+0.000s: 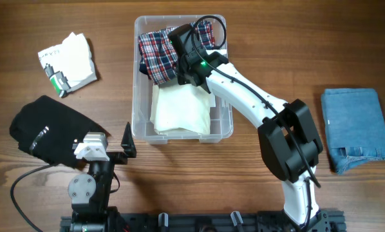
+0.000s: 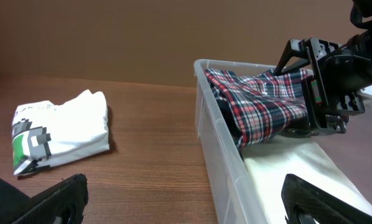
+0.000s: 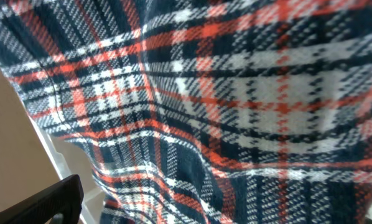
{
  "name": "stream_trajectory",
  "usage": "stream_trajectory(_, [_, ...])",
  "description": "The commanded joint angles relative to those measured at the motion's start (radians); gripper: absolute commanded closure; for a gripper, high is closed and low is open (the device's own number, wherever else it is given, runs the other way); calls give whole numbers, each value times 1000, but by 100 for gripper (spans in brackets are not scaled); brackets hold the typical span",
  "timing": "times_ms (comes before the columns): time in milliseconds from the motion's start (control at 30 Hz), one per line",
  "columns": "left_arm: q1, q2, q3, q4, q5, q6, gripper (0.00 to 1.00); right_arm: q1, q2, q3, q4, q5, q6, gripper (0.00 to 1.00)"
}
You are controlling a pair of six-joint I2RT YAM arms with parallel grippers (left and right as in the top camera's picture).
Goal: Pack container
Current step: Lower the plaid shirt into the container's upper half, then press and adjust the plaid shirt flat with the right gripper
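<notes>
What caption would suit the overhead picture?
Right gripper open at a plaid cloth lying partly on a cream cloth in the clear container.

Soft even light, faint shadows; blurry right-wrist close-up of plaid cloth (image 3: 236, 112).

Robotics lab, wooden table (image 1: 199, 187), white robot arm (image 1: 244, 90)

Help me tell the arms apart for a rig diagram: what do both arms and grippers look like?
The right arm has white links with bulky black joint housings, a black cable along it and a green light near the wrist; the right gripper is black. The left arm shows a grey round joint and white bracket; the left gripper has black wedge-shaped fingers.
</notes>
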Motion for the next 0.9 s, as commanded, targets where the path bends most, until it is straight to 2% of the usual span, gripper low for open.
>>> stream_trajectory(0, [3,4,-6,-1,4,15,0,-14,20,13,-17,-78,-50,0])
stream_trajectory(300, [3,4,-6,-1,4,15,0,-37,10,13,-102,-228,-53,0])
stream_trajectory(567, [3,4,-6,-1,4,15,0,-37,-77,13,-134,-161,-227,0])
stream_trajectory(733, [3,5,-6,-1,4,15,0,-37,-160,13,-200,-70,-436,0])
stream_trajectory(833, [3,5,-6,-1,4,15,0,-37,-196,13,-183,-72,-649,1])
stream_trajectory(867, [3,5,-6,-1,4,15,0,-37,-206,13,-175,-72,-720,4])
